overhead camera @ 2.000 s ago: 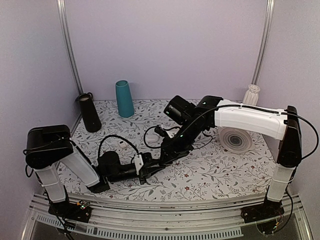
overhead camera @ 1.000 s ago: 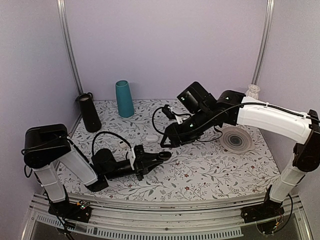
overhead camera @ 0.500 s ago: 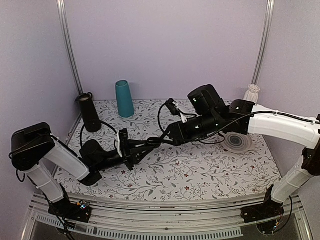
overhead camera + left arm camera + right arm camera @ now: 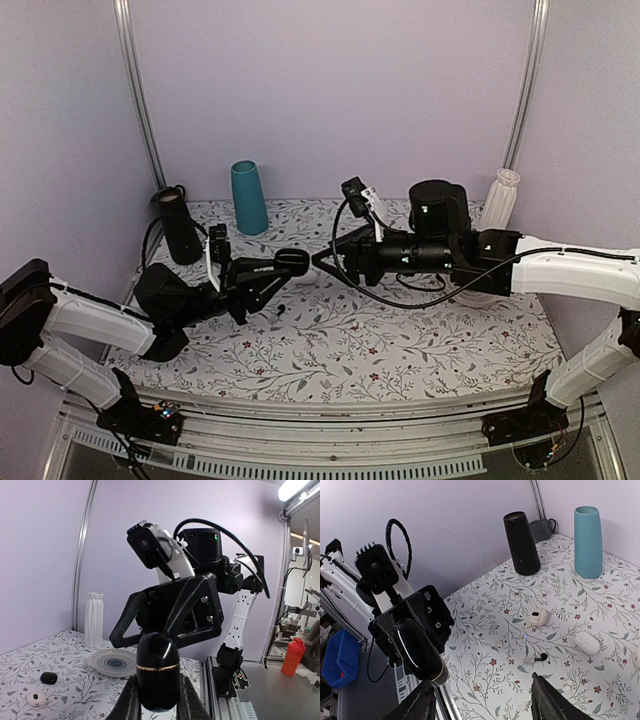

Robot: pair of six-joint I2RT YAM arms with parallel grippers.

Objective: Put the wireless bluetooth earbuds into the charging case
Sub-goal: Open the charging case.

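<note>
My left gripper (image 4: 288, 263) is shut on the charging case (image 4: 157, 670), a glossy black rounded case with a thin gold seam, and holds it in the air, lid closed. The case also shows in the right wrist view (image 4: 418, 653). My right gripper (image 4: 333, 256) is open and empty, facing the case from the right, a short gap away; its fingers (image 4: 420, 706) stand wide apart. One tiny black earbud (image 4: 541, 656) lies on the floral table below, also in the top view (image 4: 283, 309). I see no second black earbud.
On the table are two white rounded cases (image 4: 539, 616) (image 4: 587, 642), a flat black oval lump (image 4: 48, 678), a teal vase (image 4: 248, 197), a black cylinder (image 4: 180, 225), a white ribbed vase (image 4: 503, 195) and a striped plate (image 4: 112, 662).
My left gripper has lifted the case higher and drawn back to the left. My right arm has risen. The two grippers now face each other in mid-air.
</note>
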